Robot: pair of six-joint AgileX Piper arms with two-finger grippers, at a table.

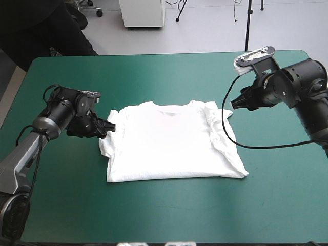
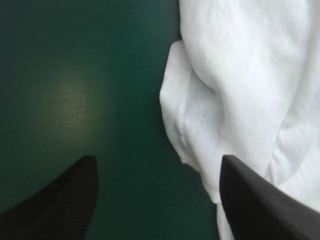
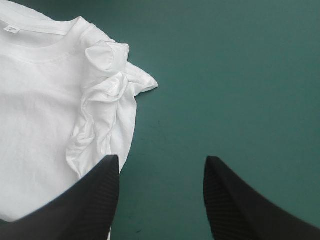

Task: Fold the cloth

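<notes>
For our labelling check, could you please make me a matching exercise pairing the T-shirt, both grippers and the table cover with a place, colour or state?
1 T-shirt
2 left gripper
3 right gripper
4 table cover

a teal-green
b open, left of the T-shirt
c white, lying flat
d open, right of the T-shirt

Pairs: 1-c, 2-b, 3-d, 4-a

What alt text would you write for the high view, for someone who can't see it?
A white T-shirt lies spread flat in the middle of a teal-green table, collar toward the far edge and sleeves bunched inward. The left gripper is low at the sleeve on its side, and the right gripper hangs just beside the opposite sleeve.
</notes>
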